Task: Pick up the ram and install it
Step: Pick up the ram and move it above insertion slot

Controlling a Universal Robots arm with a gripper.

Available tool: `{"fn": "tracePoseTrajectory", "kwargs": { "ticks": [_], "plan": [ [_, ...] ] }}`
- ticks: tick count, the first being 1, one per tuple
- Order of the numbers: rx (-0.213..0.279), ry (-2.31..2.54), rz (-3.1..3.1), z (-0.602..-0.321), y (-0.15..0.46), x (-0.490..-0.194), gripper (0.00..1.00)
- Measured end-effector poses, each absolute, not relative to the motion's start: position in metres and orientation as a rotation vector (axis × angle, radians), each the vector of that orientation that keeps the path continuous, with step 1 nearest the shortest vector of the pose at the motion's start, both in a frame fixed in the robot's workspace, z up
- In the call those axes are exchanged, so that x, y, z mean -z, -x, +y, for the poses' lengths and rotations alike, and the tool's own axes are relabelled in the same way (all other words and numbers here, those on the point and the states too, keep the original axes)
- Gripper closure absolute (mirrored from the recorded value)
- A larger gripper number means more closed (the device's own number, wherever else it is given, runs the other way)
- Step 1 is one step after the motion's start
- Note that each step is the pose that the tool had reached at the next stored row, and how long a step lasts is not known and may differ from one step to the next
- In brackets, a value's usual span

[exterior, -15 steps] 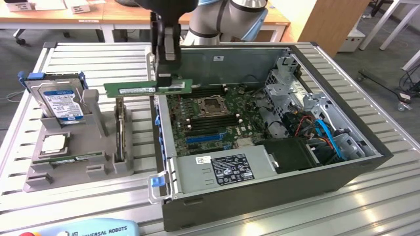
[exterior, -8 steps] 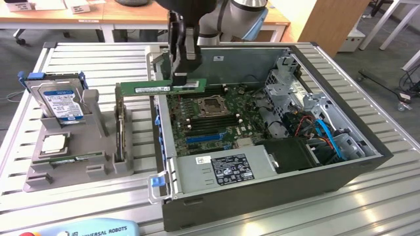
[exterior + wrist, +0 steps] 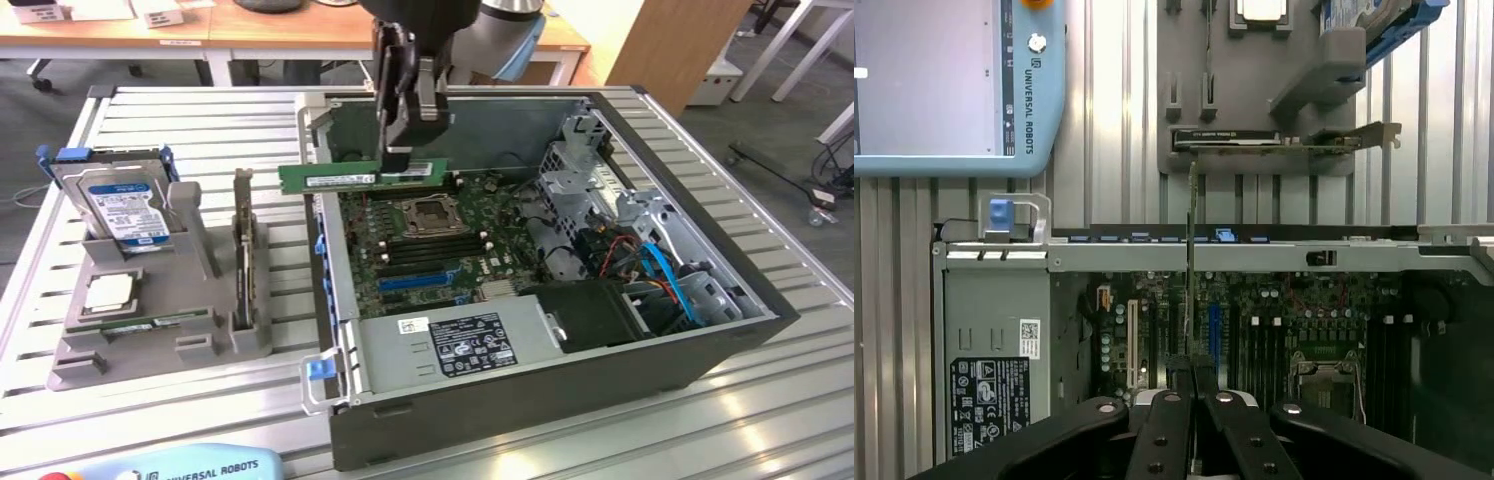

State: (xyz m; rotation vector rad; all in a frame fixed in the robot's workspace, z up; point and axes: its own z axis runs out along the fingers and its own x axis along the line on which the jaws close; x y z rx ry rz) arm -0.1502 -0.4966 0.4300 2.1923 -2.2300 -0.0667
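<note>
Exterior view. Gripper [image 3: 400,152] is closed on the top edge of the ram [image 3: 360,176]. The stick hangs level and clear of everything, above the open computer case [image 3: 747,330], over the case wall on the exterior view's left and near its far corner. The motherboard [image 3: 427,250] lies below.
Step in hand, as I judge it: carrying. The ram is lifted but sits in no slot.
Seating calls for the stick's long edge parallel to a memory slot and directly above it, then a straight push down.
The ram's white label strip can't be read. The power supply [image 3: 454,345] sticker's print is too small. The teach pendant [image 3: 187,465] at the table's near edge reads "UNIVERSAL ROBOTS".

Wrist view. The ram [image 3: 1191,250] appears edge-on as a thin line running out from the pinched fingertips of the gripper [image 3: 1191,375]. It crosses the case wall, with the memory slots [image 3: 1259,340] lying to one side of it beside the processor socket [image 3: 1324,375]. "UNIVERSAL ROBOTS" is legible on the pendant here too.
</note>
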Motion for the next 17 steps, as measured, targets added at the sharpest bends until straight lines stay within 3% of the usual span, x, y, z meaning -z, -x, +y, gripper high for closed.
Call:
{"fn": "tracePoseTrajectory", "kwargs": {
  "ticks": [17],
  "plan": [
    [0.067,-2.188,-2.234,-0.497,0.11,-0.43,0.89]
  ]
}}
